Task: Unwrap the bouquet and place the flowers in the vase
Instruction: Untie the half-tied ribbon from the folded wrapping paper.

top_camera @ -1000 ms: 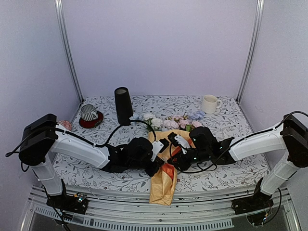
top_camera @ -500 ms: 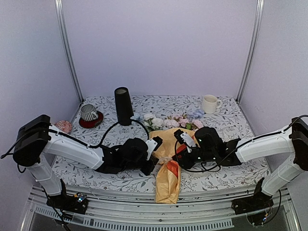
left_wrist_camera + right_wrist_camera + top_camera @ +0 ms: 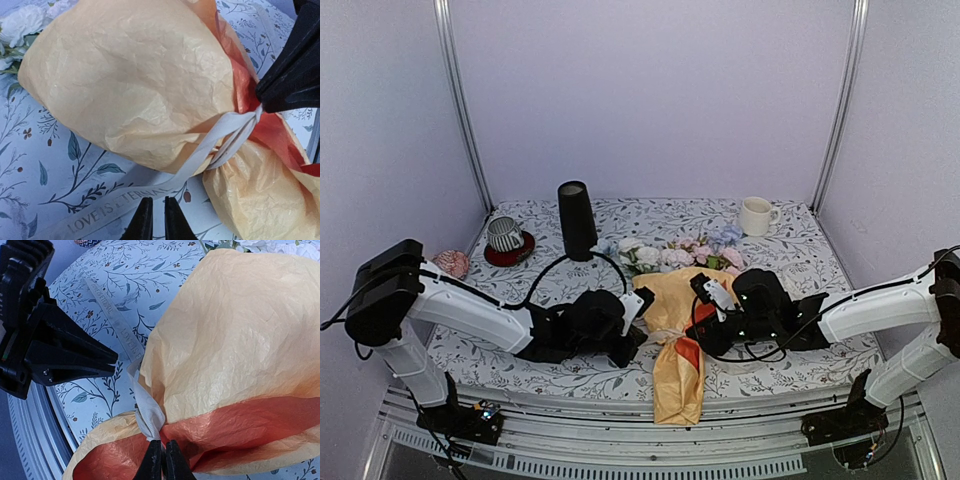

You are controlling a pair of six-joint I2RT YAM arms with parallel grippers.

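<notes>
Bouquet (image 3: 678, 300) lying flat at mid-surface, wide end toward 12 o'clock and narrow end toward 6 o'clock, overhanging the near edge of the surface (image 3: 800, 262).

Hidden or unclear: the stems of the flowers (image 3: 675, 255) are wholly wrapped in the paper. I see only the pastel heads at the wide end, and in both wrist views only slivers of white bloom cut off at the top edge. The knot of the ribbon (image 3: 220, 135) is partly covered by the opposite arm's dark fingers. From above I can make out the ribbon only as a pale band at the waist. A small pink object (image 3: 452, 262) at 9 o'clock, by the left arm's elbow, is too small for me to identify.

Arm pose: both arms lie low and nearly level over the surface and meet at the bouquet's waist.
- The left gripper (image 3: 642, 298) comes in from 9 o'clock. Its jaws stand a narrow slit apart with nothing between them. The printed ribbon tail (image 3: 105, 217) runs just past their tips.
- The right gripper (image 3: 700, 332) comes in from 3 o'clock. Its jaws are pressed together on the ribbon at the knot, where the orange inner sheet shows.

Surroundings:
- The vase (image 3: 575, 220) stands upright at 10 o'clock from the bouquet, apart from it.
- A striped cup (image 3: 505, 235) on a red saucer sits just beyond the vase, at its 9 o'clock.
- A white mug (image 3: 755, 215) stands at 1 o'clock.
</notes>
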